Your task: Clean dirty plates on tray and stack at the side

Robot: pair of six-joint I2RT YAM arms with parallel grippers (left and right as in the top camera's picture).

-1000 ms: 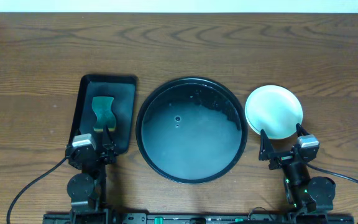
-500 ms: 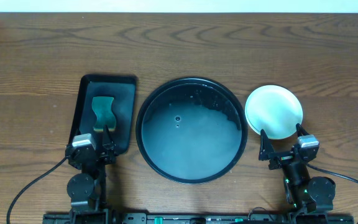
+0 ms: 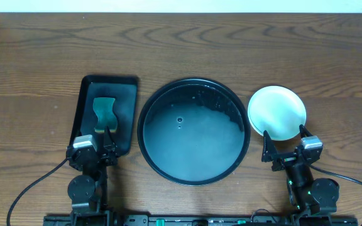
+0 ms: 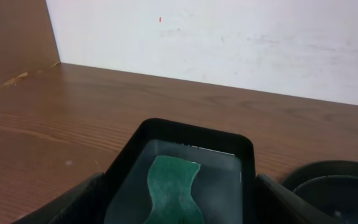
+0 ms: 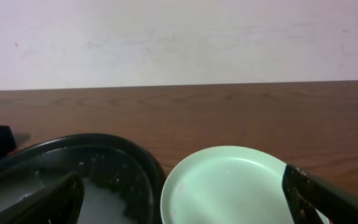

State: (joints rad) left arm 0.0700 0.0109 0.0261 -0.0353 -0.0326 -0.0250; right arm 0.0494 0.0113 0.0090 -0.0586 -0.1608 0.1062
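The large round black tray [image 3: 193, 130] sits mid-table holding only a wet film and specks; its rim also shows in the right wrist view [image 5: 92, 163]. A pale mint-green plate [image 3: 276, 112] lies on the table right of it, seen close in the right wrist view [image 5: 235, 186]; whether others lie under it I cannot tell. No yellow plate shows. My right gripper [image 3: 287, 141] is open and empty at the plate's near edge. My left gripper [image 3: 99, 139] is open and empty at the near end of the rectangular tray.
A small rectangular black tray [image 3: 122, 94] stands left of the round tray and holds a green sponge [image 3: 104, 111], also seen in the left wrist view [image 4: 173, 193]. A pale wall runs along the table's far edge.
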